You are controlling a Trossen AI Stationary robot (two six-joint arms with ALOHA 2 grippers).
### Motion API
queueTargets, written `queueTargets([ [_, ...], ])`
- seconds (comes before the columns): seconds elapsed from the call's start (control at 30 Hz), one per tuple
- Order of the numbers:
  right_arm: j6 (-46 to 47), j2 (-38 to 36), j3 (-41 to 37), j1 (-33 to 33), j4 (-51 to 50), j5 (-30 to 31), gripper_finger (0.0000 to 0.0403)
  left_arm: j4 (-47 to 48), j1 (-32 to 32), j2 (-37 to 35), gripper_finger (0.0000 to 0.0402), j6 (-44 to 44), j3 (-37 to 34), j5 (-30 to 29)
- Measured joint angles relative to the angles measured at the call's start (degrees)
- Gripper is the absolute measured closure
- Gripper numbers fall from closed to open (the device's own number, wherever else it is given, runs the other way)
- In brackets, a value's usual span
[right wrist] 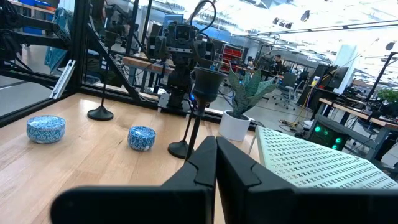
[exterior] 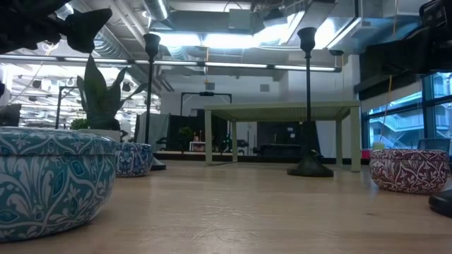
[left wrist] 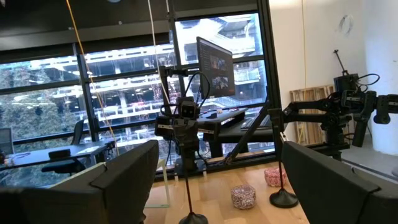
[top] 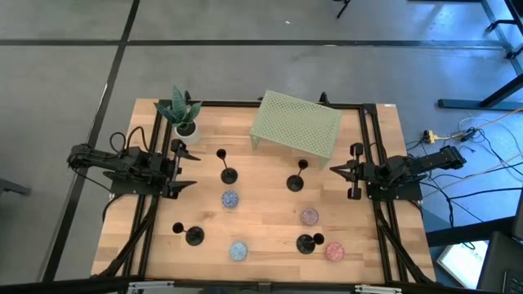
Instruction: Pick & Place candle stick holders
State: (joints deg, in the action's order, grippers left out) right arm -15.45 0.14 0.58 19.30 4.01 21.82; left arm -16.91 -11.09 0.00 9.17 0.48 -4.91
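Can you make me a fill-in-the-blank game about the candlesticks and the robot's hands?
1. The number of black candle stick holders standing on the table is ____.
2. The left gripper has its fingers ____.
3. The right gripper has its fingers ____.
4. The potted plant stands nearest the ____ gripper.

Missing words: four; open; shut; left

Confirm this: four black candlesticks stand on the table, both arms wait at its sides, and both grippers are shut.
Not quite. Only the right gripper is shut; the left gripper is open, as the left wrist view shows. The four candlesticks do stand on the table, with both arms at its sides.
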Motion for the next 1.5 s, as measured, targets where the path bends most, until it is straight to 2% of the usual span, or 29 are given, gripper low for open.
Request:
queueTargets([
  [0.77,0.1,0.0,-0.02,-0.01,-0.02,0.02,0.0393,0.02,0.0,0.01,0.0064,0.0,-0.01,0.0],
  [0.93,9.68,0.0,-0.02,0.0,1.37,-4.33,0.0393,0.01,0.01,0.02,0.0064,0.0,0.02,0.0],
  [1.17,10.44,0.0,-0.02,-0.01,3.52,-6.45,0.0393,-0.04,0.01,0.0,0.0064,4.48,0.0,0.1],
  [1.3,9.85,0.0,-0.02,0.0,8.85,-6.44,0.0393,-0.21,0.0,0.02,0.0064,4.48,0.0,0.35],
  [1.5,2.97,0.0,-0.02,0.01,18.65,-6.45,0.0393,-1.38,0.0,0.01,0.0064,4.47,0.01,0.92],
])
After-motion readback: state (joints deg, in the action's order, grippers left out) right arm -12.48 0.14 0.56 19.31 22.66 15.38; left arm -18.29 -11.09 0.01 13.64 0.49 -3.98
